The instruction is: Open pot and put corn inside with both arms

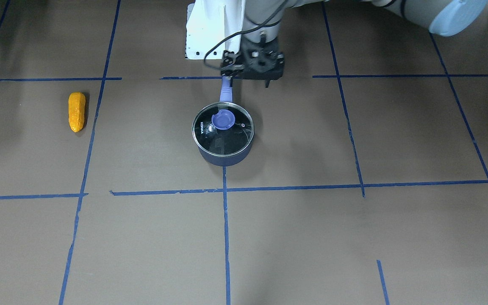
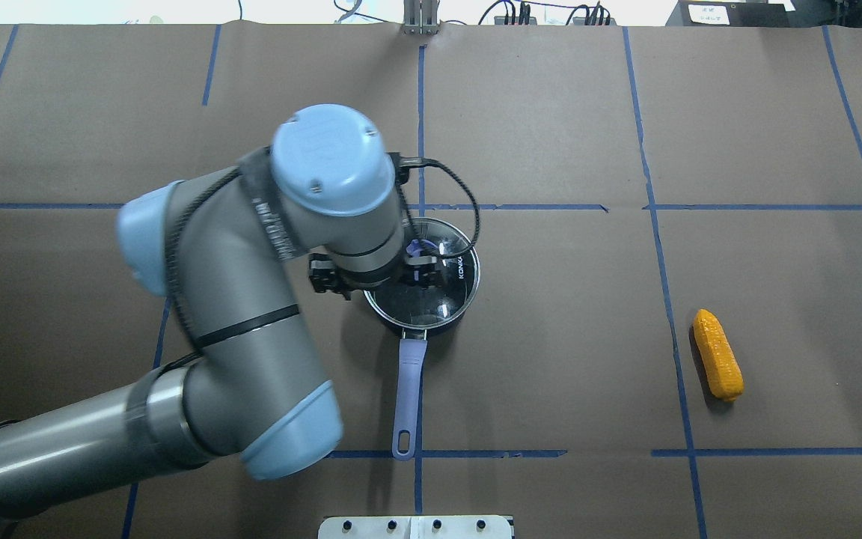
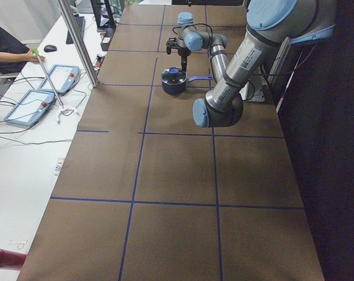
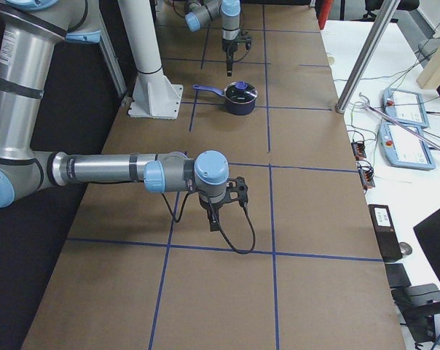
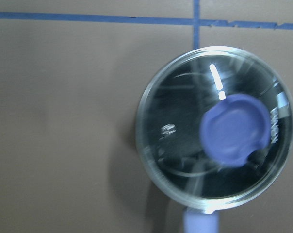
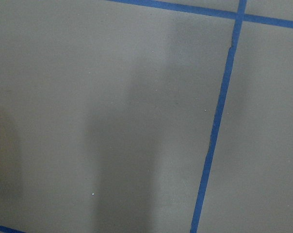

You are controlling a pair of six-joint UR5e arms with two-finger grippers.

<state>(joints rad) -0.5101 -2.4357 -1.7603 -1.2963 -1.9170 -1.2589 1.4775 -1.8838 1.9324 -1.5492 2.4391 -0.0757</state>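
In the front-facing view the pot (image 1: pixel 223 148) sits about mid-counter, its handle (image 1: pixel 226 90) pointing at the robot-side edge. The glass lid (image 1: pixel 227 137) is on it, blue knob (image 1: pixel 223 120) up. The corn (image 1: pixel 76 112) lies well apart from the pot, toward the counter's end on the robot's right. The left gripper (image 1: pixel 248 77) hangs above the pot, its fingers seemingly spread and holding nothing. From overhead, the left arm's wrist covers part of the lid and the gripper is roughly over the knob. The view from the left end shows no clear gap between that gripper and the lid. In the view from the right end, the right gripper (image 4: pixel 216 219) hangs over the counter nearer that end. Its fingers are apart. The left wrist camera shows the knob off-centre and blurred. The right wrist camera catches only an orange sliver of corn at its frame edge. I judge the opening step is in hand, with the lid not yet grasped. Next, the left gripper likely needs to centre on the knob, descend, pinch it and lift straight. The right gripper must shift over the corn.
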